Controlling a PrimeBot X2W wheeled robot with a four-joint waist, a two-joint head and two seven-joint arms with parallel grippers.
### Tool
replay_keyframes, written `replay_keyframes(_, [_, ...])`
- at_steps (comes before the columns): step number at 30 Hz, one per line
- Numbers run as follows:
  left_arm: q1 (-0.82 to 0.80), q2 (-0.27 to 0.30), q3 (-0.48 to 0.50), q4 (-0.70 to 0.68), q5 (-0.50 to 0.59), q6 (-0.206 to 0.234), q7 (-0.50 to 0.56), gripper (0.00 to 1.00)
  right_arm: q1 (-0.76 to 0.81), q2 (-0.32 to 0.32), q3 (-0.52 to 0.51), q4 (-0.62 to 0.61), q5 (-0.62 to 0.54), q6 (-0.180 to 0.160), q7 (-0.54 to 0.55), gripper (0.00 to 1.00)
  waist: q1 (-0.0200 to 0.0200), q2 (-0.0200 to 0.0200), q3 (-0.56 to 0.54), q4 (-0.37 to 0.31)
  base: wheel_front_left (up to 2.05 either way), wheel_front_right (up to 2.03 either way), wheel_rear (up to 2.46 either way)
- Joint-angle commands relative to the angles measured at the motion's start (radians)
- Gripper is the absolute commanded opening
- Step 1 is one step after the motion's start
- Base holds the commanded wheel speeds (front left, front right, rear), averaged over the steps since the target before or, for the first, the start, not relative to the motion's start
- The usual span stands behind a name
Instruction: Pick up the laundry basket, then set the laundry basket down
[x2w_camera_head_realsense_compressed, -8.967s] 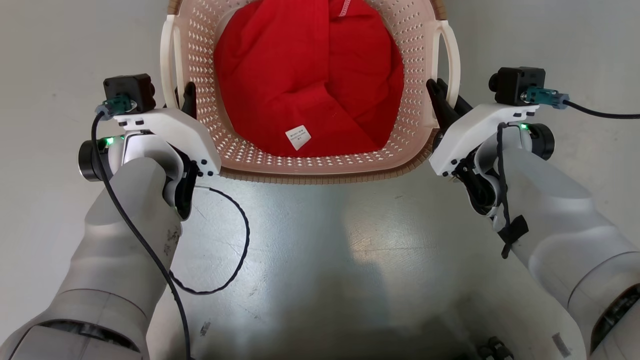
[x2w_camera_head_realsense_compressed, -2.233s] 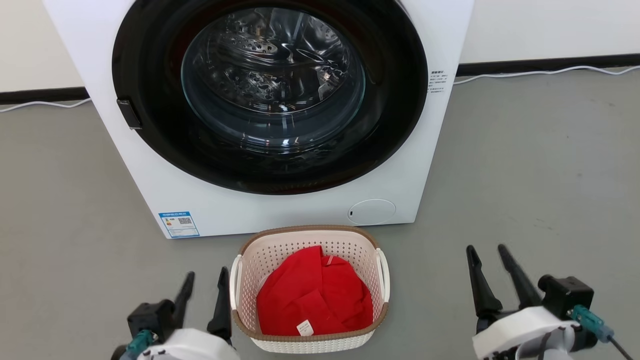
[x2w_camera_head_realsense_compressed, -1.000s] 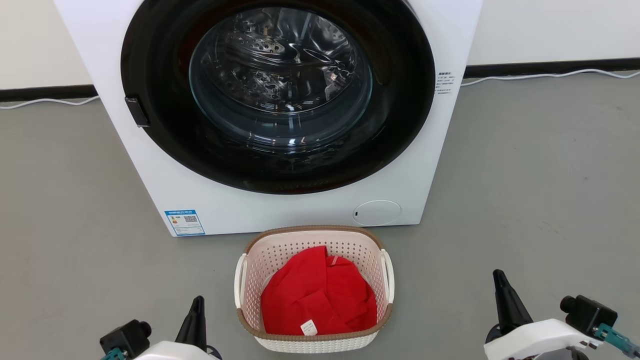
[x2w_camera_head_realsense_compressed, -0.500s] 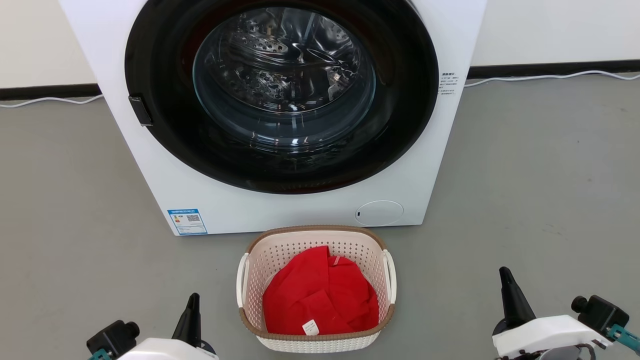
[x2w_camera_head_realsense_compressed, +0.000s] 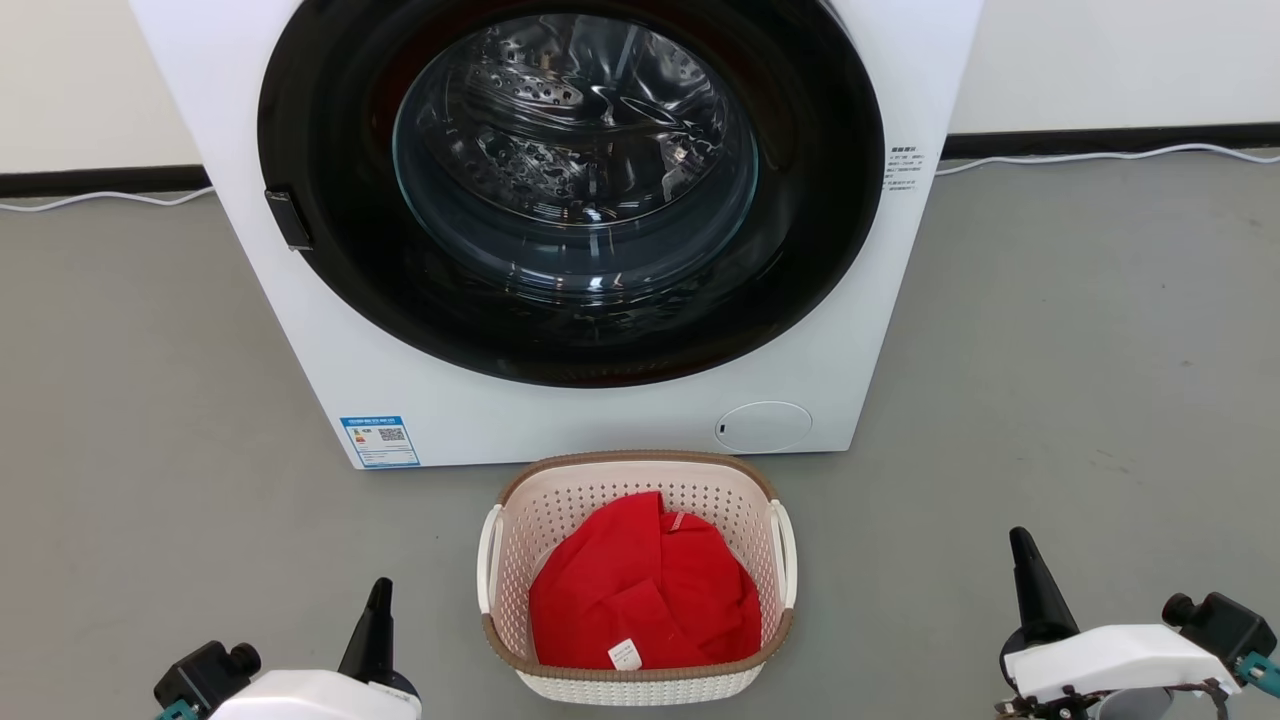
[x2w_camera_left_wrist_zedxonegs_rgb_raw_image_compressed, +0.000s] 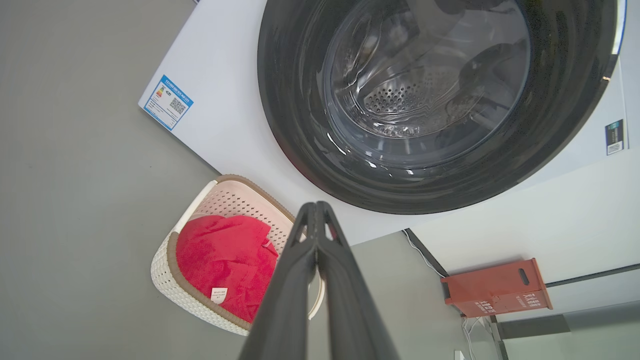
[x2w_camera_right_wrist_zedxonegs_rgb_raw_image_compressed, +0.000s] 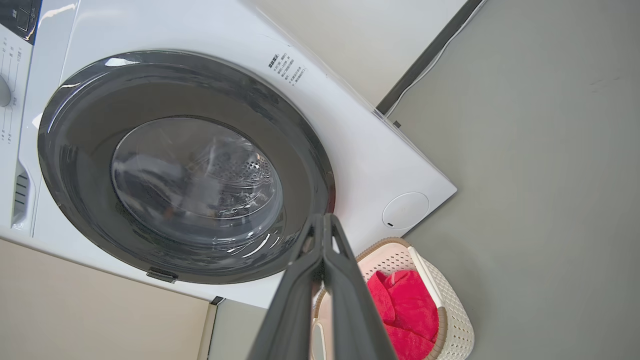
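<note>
- On the grey floor (x2w_camera_head_realsense_compressed: 1050, 350), just before the front-loading washing machine (x2w_camera_head_realsense_compressed: 330, 330): one laundry basket (x2w_camera_head_realsense_compressed: 640, 688), cream, perforated, brown rim, upright and level. It is near the machine's front; whether it touches cannot be told.
- Contents: one red garment (x2w_camera_head_realsense_compressed: 640, 600), bunched, lying below the rim, with a white tag (x2w_camera_head_realsense_compressed: 625, 654) showing toward the near wall.
- Fittings: two white side handles, the left handle (x2w_camera_head_realsense_compressed: 487, 560) and the right handle (x2w_camera_head_realsense_compressed: 788, 555), both free.
- Left claw (x2w_camera_head_realsense_compressed: 379, 600): fingers pressed together, nothing held. It sits low on the basket's left, apart from it.
- Right claw (x2w_camera_head_realsense_compressed: 1025, 560): fingers likewise together, nothing held. It is well apart from the basket on its right.
- Step in hand, as judged: the basket is grounded and both claws are clear of it. Either the set-down is finished or a lift is due; the pictures do not settle which.
- Handling note, if a lift is due: part both claws first and bring them in evenly from the two sides. Take one handle each and raise both at the same rate, so the basket keeps level and the garment does not spill.
- Caution: the machine front is close behind. Lift straight up, set down flat, and release only once the base rests on the floor.
</note>
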Motion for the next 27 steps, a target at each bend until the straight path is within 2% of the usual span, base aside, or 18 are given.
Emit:
replay_keyframes(1, [-0.054,0.008,0.022,-0.031,-0.029,-0.011,0.008,0.0,-0.037,-0.004,0.005,-0.032,0.031,0.004,0.009,0.0,-0.0001,-0.0001,0.0,0.001,0.0,0.0,0.0])
replay_keyframes(27, [-0.072,0.011,0.069,-0.061,-0.297,-0.039,0.085,0.0,-0.041,0.006,-0.034,-0.074,0.301,0.005,0.085,0.0,-0.0001,-0.0001,-0.001,0.014,0.0,0.0,0.0])
